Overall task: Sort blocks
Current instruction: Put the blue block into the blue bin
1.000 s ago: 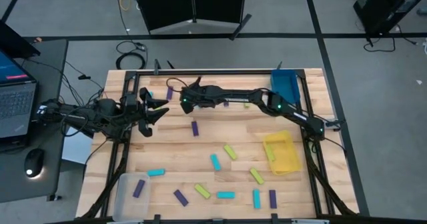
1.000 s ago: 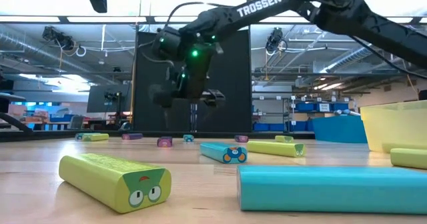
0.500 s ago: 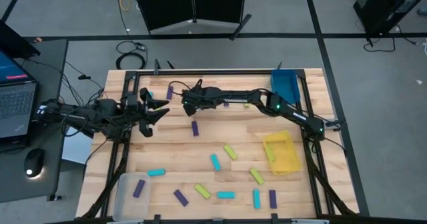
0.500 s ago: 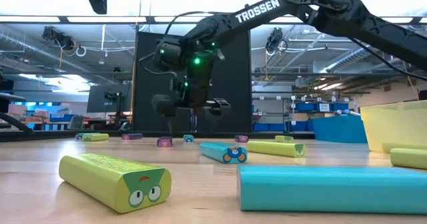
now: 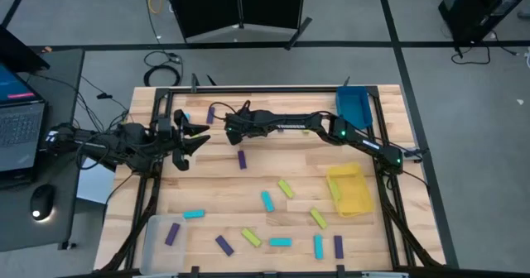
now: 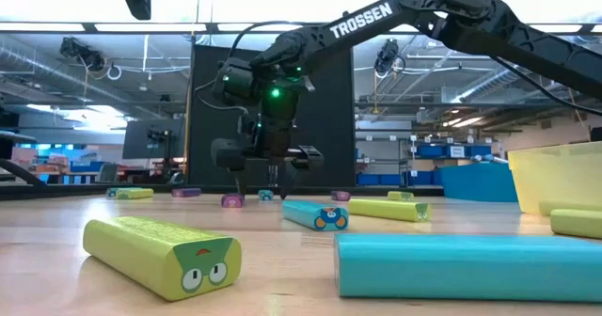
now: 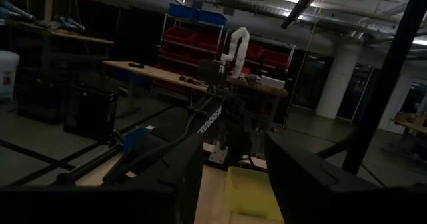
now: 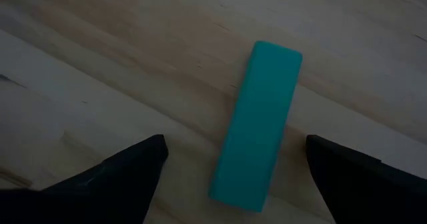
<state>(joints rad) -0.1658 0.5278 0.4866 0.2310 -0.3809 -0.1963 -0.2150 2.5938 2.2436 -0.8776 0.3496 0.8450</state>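
Observation:
Purple, cyan and yellow-green blocks lie flat, scattered over the wooden table (image 5: 207, 179). My right gripper (image 5: 231, 130) reaches across to the far left-centre of the table and is open, pointing down. In the right wrist view a cyan block (image 8: 257, 121) lies flat on the wood, and the right gripper (image 8: 235, 145) has one finger on each side of it, apart from it. In the low view the right gripper (image 6: 256, 177) hangs just above the table. My left gripper (image 5: 195, 137) waits open, raised over the table's left edge.
A blue tray (image 5: 354, 106) sits at the far right corner and a yellow tray (image 5: 349, 189) at the right edge. A clear tray (image 5: 155, 243) at the near left corner holds a purple block (image 5: 172, 233). A purple block (image 5: 242, 159) lies just near of the right gripper.
My right gripper has come down toward the table over the cyan block, staying open. No block has moved.

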